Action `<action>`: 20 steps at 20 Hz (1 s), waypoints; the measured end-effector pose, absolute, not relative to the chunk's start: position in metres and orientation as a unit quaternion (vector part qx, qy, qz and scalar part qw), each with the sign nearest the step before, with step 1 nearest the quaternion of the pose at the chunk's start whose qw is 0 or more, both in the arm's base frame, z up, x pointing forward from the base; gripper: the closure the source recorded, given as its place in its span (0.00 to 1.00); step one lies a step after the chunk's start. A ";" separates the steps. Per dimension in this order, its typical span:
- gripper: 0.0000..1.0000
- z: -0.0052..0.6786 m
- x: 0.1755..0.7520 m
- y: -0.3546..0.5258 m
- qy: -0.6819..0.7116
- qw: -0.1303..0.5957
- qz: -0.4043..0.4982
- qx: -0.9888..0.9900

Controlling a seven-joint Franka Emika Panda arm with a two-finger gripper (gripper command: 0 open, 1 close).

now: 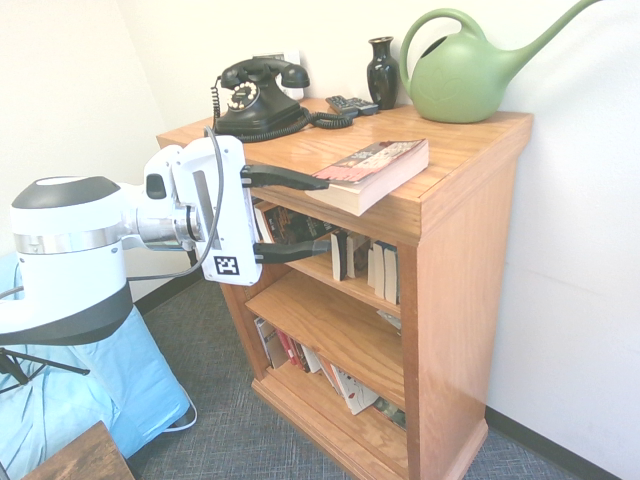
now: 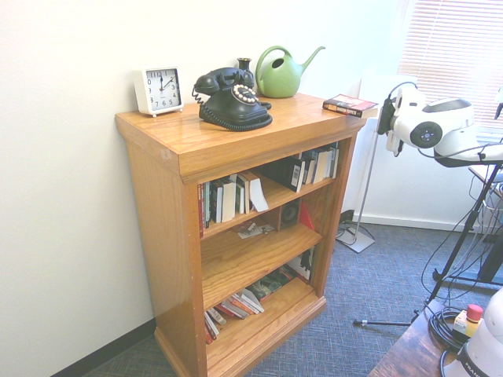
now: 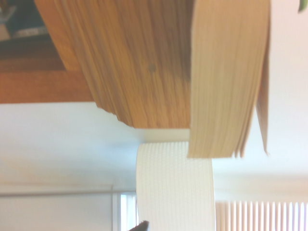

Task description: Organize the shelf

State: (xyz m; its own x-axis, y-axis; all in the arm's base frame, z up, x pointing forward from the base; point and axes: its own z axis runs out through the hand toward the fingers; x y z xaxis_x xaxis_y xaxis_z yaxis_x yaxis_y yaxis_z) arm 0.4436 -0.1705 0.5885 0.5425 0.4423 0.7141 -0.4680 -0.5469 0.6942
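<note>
The shelf (image 1: 460, 230) is an oak-coloured bookcase with a broad top and three open tiers holding paperbacks (image 1: 375, 265). A paperback book (image 1: 372, 170) with a red and dark cover lies flat on the top, overhanging the front edge. It also shows at the top's corner as the book (image 2: 350, 104). My gripper (image 1: 326, 213) is open, with one finger above the other. The upper fingertip is at the book's near corner. The lower one is under the top board, in front of the upper tier. The wrist view shows the book's page edges (image 3: 226, 77) beside the shelf's wooden edge (image 3: 134, 62).
On the top stand a black telephone (image 1: 262, 95), a dark vase (image 1: 382, 72), a green watering can (image 1: 465, 70), a remote (image 1: 352, 104) and a white clock (image 2: 159, 89). A wall runs close behind the shelf. Blue fabric (image 1: 90, 390) lies on the floor under the arm.
</note>
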 end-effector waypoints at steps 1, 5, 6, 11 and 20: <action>0.00 0.587 0.445 -0.168 0.006 0.468 0.487 0.737; 0.00 0.587 0.454 -0.171 0.046 0.449 0.513 0.730; 0.00 0.587 0.456 -0.175 0.057 0.446 0.516 0.729; 0.00 0.597 0.465 -0.194 0.105 0.430 0.536 0.719; 0.00 0.607 0.493 -0.182 0.144 0.406 0.551 0.715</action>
